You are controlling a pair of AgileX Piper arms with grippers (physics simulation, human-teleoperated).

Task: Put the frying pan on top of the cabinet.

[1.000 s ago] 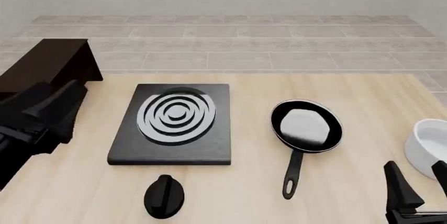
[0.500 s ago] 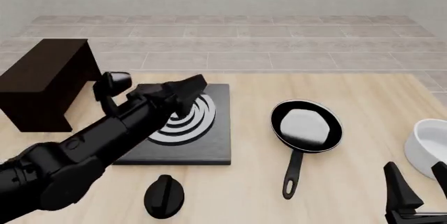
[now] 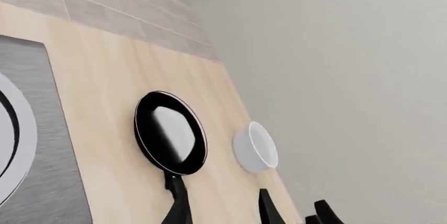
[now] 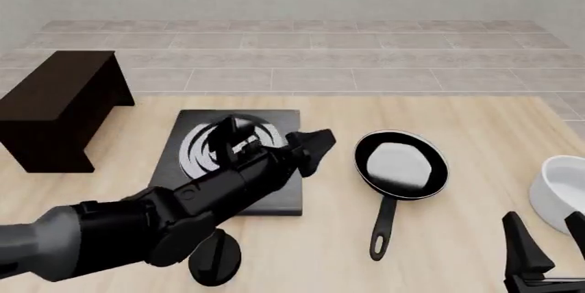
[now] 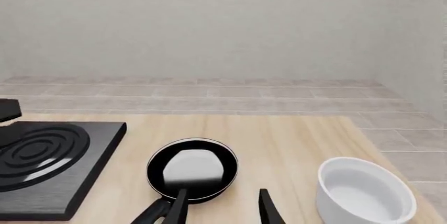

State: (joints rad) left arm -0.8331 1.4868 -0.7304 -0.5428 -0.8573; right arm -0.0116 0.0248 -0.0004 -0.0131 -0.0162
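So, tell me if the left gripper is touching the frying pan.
Apart. The front view shows bare table between the left gripper, held over the stove plate's edge, and the frying pan.

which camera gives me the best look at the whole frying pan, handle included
The front view: the frying pan lies there uncovered, its long handle visible down to the loop end. The right wrist view shows the frying pan bowl but crops the handle at the frame's edge. The left wrist view shows it foreshortened, handle also cropped.

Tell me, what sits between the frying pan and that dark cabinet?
In the front view, the black stove plate lies between the frying pan and cabinet, with the left arm stretched above it.
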